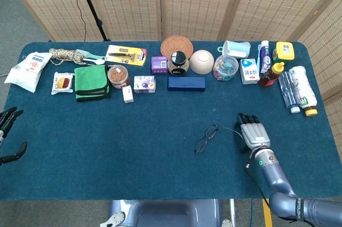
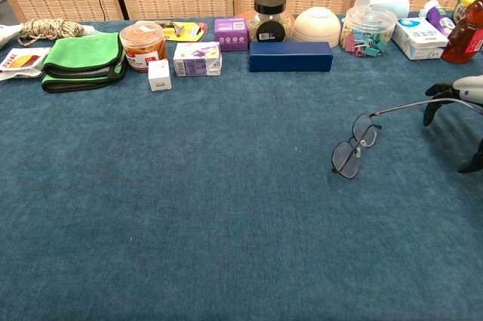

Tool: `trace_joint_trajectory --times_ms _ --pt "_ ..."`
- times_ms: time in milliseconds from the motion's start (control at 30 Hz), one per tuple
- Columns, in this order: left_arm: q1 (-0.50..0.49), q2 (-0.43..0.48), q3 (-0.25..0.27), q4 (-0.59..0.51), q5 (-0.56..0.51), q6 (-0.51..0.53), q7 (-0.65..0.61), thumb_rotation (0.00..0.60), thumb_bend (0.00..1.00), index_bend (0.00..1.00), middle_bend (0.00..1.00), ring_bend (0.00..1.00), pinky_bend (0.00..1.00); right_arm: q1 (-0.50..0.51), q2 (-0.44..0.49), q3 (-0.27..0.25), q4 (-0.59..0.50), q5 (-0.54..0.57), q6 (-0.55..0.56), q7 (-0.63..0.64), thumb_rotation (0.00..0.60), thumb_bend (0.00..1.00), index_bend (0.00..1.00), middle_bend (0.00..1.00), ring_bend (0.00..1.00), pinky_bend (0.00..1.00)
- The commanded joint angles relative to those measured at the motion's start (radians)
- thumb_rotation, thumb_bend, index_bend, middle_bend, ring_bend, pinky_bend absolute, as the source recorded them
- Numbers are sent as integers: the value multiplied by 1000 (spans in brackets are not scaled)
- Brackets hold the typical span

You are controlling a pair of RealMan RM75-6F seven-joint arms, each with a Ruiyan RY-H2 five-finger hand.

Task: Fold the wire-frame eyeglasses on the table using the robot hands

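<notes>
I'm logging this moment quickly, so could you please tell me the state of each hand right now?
Left hand: open, holding nothing, at the table's left edge.
Right hand: holds a temple arm of the thin wire-frame eyeglasses.

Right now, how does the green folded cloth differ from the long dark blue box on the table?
The green folded cloth is soft, with stacked layers edged in black; the long dark blue box is rigid with crisp corners. The cloth is roughly square and lies toward the left end of the row, while the box is narrow and long, near the middle, just in front of the black-lidded jar. Both lie flat on the blue tabletop, away from either hand.
</notes>
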Motion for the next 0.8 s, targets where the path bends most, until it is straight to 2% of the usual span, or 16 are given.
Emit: trace_joint_trajectory --times_ms 33,367,633,733,800 --pt "-2 1 -2 -5 0 1 5 446 425 0 0 0 0 -27 28 15 2 -33 -18 68 600 8 255 17 0 0" --pt "-3 3 -1 -23 -6 2 26 446 426 0 0 0 0 -84 129 105 -68 -165 -23 312 600 7 236 16 0 0" --pt "2 -4 2 -32 -6 10 39 448 425 0 0 0 0 -121 174 138 -100 -289 -24 464 600 8 212 18 0 0" --pt "2 -4 7 -34 -5 3 39 448 425 0 0 0 0 -133 191 156 -109 -333 -49 567 600 8 197 21 0 0" --pt "3 -4 9 -35 -4 2 37 447 425 0 0 0 0 -137 209 184 -115 -365 -98 703 600 7 190 25 0 0"
